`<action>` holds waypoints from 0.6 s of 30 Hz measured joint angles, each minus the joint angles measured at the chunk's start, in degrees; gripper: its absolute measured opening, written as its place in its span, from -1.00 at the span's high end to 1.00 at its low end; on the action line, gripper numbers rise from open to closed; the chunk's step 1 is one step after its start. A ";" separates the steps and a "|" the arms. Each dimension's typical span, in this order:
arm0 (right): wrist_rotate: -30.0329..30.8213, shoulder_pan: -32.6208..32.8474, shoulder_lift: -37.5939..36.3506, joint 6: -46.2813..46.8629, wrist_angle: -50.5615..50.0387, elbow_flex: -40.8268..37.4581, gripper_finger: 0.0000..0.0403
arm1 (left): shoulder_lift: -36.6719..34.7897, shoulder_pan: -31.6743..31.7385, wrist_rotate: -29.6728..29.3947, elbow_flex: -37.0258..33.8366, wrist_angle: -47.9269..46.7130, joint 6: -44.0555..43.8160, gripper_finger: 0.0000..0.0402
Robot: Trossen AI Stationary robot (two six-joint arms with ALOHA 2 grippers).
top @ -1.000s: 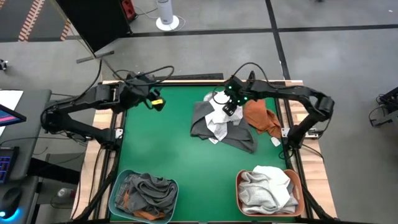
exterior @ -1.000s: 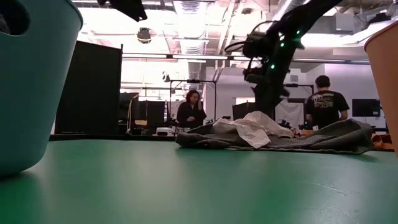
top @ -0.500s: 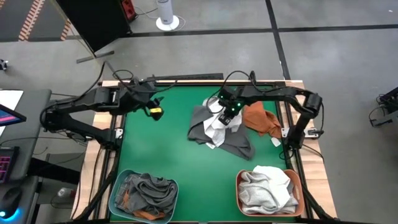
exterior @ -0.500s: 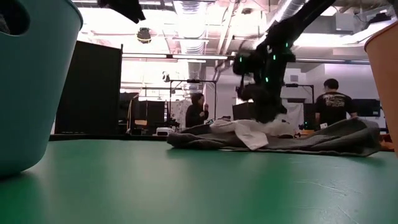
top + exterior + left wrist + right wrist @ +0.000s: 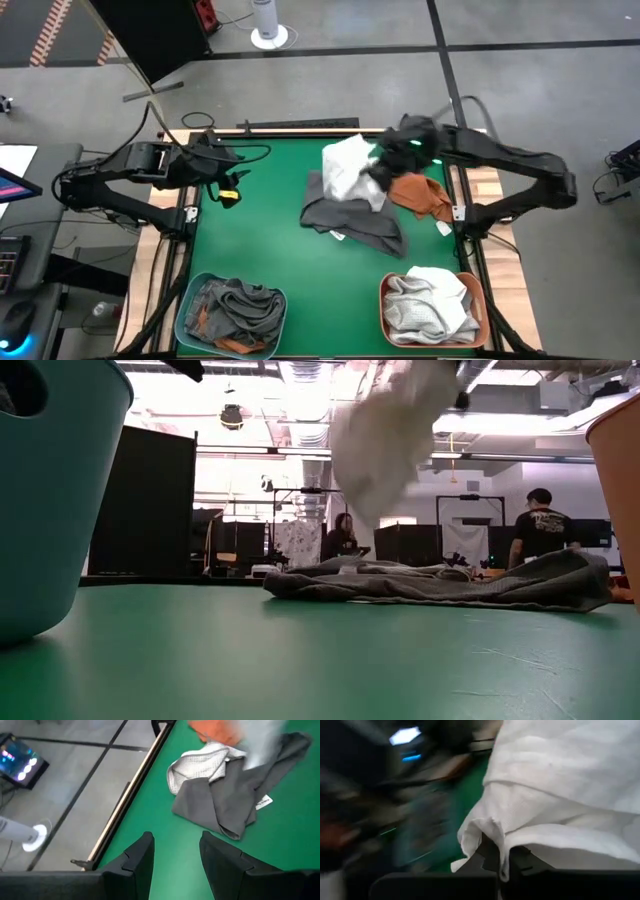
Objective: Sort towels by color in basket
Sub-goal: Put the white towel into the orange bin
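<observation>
The table (image 5: 260, 240) has a green top with a wooden edge. A teal basket (image 5: 184, 310) stands at its near left corner and an orange basket (image 5: 385, 296) at its near right. A white cylinder (image 5: 266, 18) stands on the grey floor (image 5: 520, 90) beyond. Two people (image 5: 540, 525) stand in the room behind, near a black panel (image 5: 146, 500).

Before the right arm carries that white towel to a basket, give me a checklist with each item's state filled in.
1. Right gripper shut on the white towel: ok.
2. Towel lifted clear of the dark grey towel on the table: ok, it hangs well above in the low view.
3. No second cloth dragged up with it: ok.
4. Orange basket holding white and light cloths, room on top: ok.
5. Left gripper open, off to the table's left side, out of the path: ok.
</observation>
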 joint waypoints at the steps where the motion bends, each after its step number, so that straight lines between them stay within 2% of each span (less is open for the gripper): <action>1: -1.62 1.90 -1.71 1.36 0.26 0.32 0.89 | -0.09 0.00 0.25 0.00 -0.02 0.68 0.25; 9: -2.63 23.07 -11.14 18.43 -0.58 0.66 0.90 | -0.39 0.04 0.43 0.02 0.08 4.87 0.25; 14: -3.15 37.90 -12.19 29.90 -8.69 0.66 0.90 | -0.53 0.06 0.49 0.02 -0.19 6.18 0.25; 16: -6.94 43.22 -12.12 37.89 -15.90 0.66 0.90 | -0.61 0.07 0.47 0.02 -0.25 6.17 0.25; 18: -13.19 47.86 -11.51 45.32 -24.30 0.66 0.90 | -0.61 0.07 0.50 0.02 -0.66 5.81 0.25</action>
